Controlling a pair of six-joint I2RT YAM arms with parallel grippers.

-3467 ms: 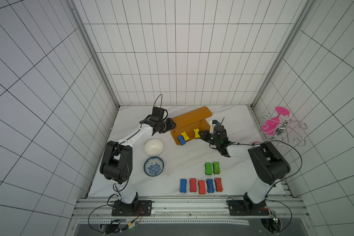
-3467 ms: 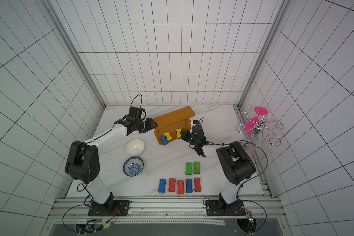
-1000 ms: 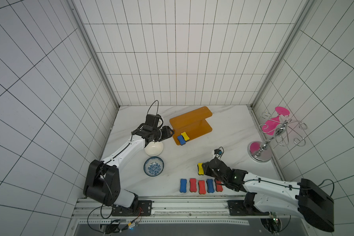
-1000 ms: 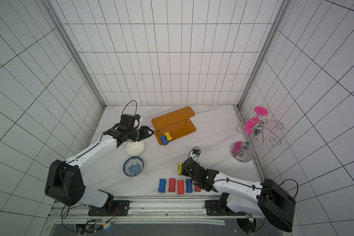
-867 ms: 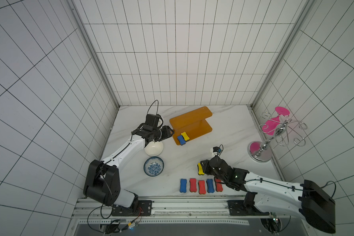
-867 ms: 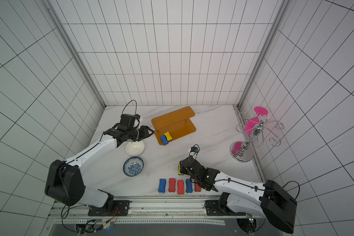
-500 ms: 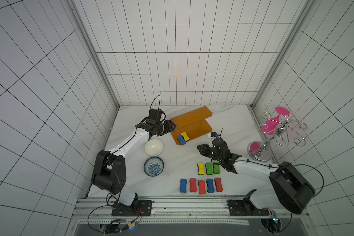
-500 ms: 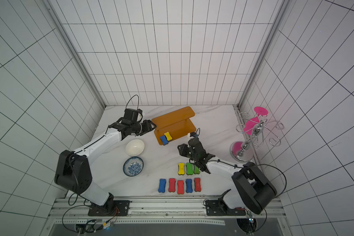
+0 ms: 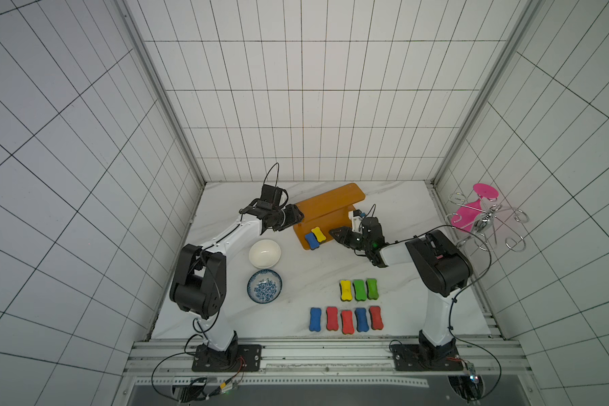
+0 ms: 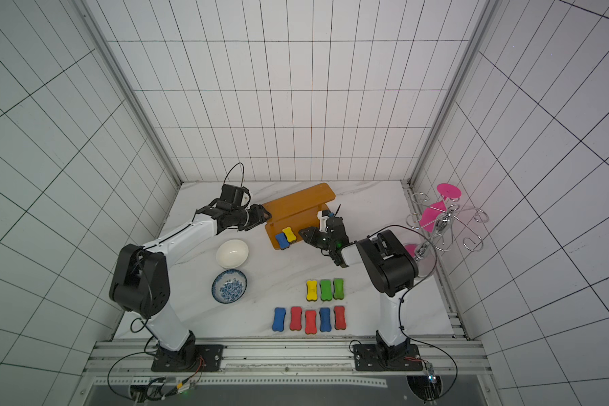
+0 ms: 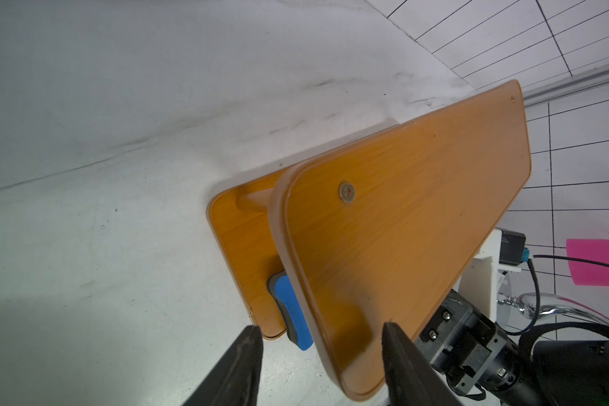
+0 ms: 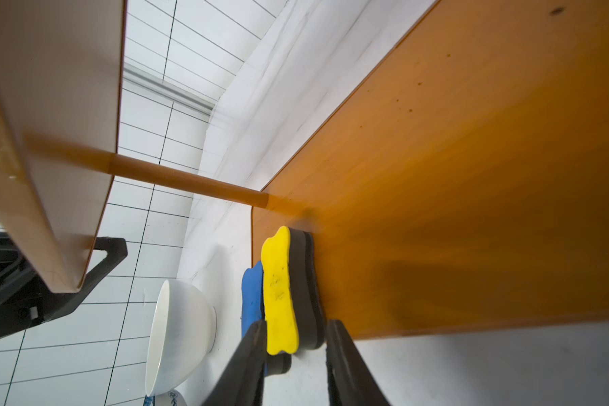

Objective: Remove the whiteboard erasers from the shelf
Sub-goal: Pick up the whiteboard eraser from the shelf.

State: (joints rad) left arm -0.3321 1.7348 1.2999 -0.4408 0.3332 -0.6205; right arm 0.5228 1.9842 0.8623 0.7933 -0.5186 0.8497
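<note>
Nearest, five erasers (image 9: 347, 321) in a row on the tabletop (image 9: 296, 274), right of centre: blue, red, red, blue, red. Just behind them, three erasers (image 9: 360, 290) side by side: yellow, green, green. All eight lie flat, off the shelf.

Left of those, a patterned bowl (image 9: 264, 285); a white bowl (image 9: 264, 253) just beyond it.

Farther back, the shelf (image 9: 331, 205) sits angled, mid-tabletop toward the far wall. Two erasers are left on it, at the near-left corner of the lower board: blue eraser (image 9: 311, 240) at the edge, yellow eraser (image 9: 318, 234) touching it on the right.

Right gripper (image 9: 335, 233) is low at the shelf's near edge, just right of the pair. In the right wrist view its jaws are partly open, one finger either side of the yellow eraser's near end (image 12: 282, 291). They are not clamped, and contact is unclear.

Left gripper (image 9: 297, 218) is at the shelf's left end. In the left wrist view its jaws are open and the upper board's corner (image 11: 348, 379) shows in the gap. Cannot tell if the fingers touch it; nothing is held.

Far right, a wire rack (image 9: 486, 218) with pink discs.
</note>
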